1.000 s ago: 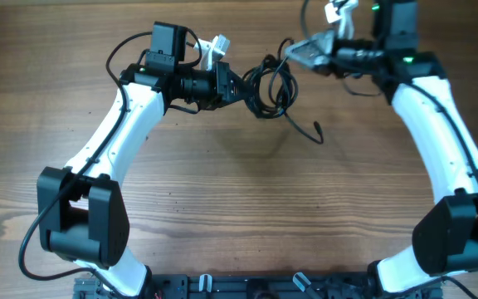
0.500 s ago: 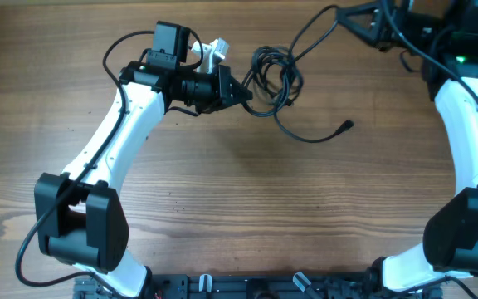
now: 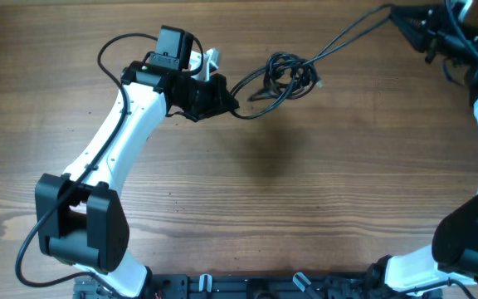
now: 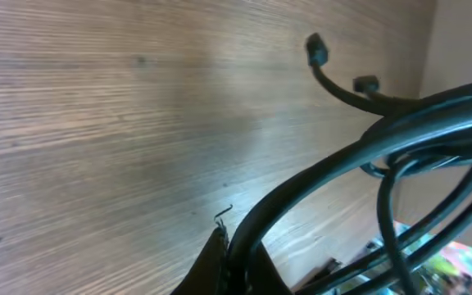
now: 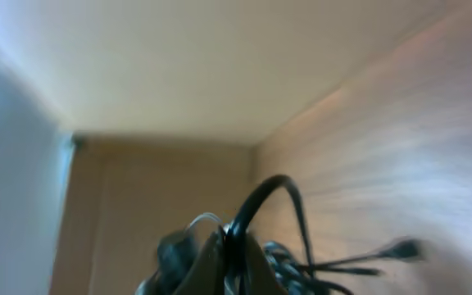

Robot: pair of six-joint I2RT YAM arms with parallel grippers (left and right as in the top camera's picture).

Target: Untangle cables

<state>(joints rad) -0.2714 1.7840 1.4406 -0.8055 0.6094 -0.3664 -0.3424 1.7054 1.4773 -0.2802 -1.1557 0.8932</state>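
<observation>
The cables [image 3: 285, 73], thin black cords drawn into a tight knot of loops, are seen strung between the two arms toward the far side of the wooden table [image 3: 247, 208], nearer the left arm than the right. Two short strands are led down and left from the knot to the left gripper [image 3: 232, 105], whose jaws are closed tight on them. In the left wrist view the cord is pinched between the black fingertips [image 4: 206, 274] and arcs away into the bundle, with two small plug ends [image 4: 316, 51] sticking out beyond it. Longer strands are stretched taut up and right from the knot to the right gripper [image 3: 398, 15], near the far right corner of the overhead view, and are likewise clamped between fully closed jaws. In the blurred right wrist view a cord is seen looping out from between the fingers. A faint shadow is thrown on the wood below the knot, which appears to be held clear of the surface. The white arms are bent outward on either side.
</observation>
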